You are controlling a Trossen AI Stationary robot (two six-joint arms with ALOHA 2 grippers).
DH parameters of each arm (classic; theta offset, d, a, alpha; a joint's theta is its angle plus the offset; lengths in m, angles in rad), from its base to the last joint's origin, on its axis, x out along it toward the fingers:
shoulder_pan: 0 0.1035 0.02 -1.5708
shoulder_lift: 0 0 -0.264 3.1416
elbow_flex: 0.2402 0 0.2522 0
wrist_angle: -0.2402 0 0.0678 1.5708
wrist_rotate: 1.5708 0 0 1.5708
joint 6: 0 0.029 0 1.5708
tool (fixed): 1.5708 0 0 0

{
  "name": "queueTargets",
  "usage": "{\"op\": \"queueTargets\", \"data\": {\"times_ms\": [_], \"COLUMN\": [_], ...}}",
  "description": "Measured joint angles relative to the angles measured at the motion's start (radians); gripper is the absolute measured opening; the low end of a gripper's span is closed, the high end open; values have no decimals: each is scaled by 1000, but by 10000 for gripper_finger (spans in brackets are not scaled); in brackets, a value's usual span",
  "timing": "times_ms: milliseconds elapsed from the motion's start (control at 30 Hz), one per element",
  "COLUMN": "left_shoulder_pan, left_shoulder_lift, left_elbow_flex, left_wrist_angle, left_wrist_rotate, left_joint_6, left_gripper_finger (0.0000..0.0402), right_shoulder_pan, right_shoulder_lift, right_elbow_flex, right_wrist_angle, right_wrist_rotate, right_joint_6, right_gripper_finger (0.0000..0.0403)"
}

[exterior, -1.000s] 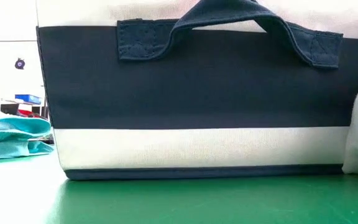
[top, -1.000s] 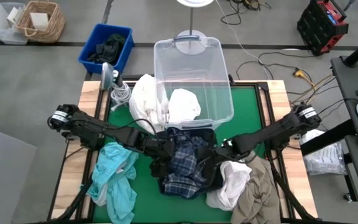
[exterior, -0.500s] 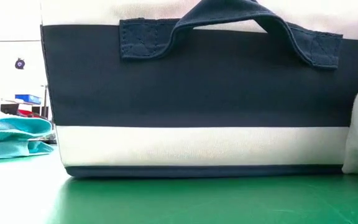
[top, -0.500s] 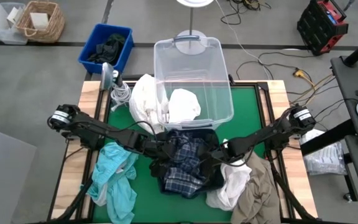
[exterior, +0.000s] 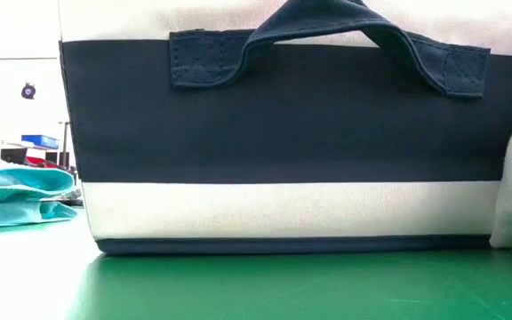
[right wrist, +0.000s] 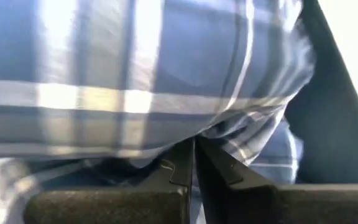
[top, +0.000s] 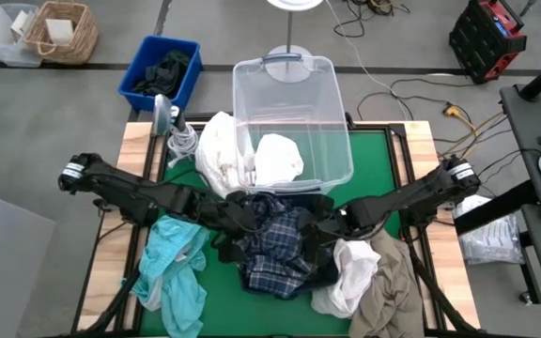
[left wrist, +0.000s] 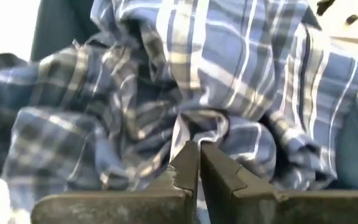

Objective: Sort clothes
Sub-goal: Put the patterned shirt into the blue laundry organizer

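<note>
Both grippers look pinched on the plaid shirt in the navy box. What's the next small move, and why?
Probably lift both arms straight up together. The left gripper and right gripper are each shut on the plaid shirt, which still sits bunched in the navy box.

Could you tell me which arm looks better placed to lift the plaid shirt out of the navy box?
Neither clearly. The left gripper and right gripper are both shut on the plaid shirt, gripping it from opposite sides over the navy box. A joint lift looks likeliest.
</note>
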Motion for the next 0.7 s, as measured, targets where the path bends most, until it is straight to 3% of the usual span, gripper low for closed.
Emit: {"op": "queueTargets", "data": {"times_ms": [233,500,700], "left_shoulder_pan": [0,0,0], "left_shoulder_lift": [-66,-89,-88], "left_elbow_flex": [36,86,120], "left_wrist_angle": [-96,-96,-104], "left_wrist_rotate": [-20,-153,-216], "left_joint_6": [-7,4,5], "left_gripper_finger": [0,0,0], "right_shoulder_pan": [0,-1,-13], "right_shoulder_lift": [-1,25,136], "right_elbow_flex": [161,180,178], "right_wrist_angle": [-113,190,234], "right_wrist_rotate": [52,56,53], "right_joint_6": [-41,-193,-265], "right_gripper_finger": [12,12,12]}}
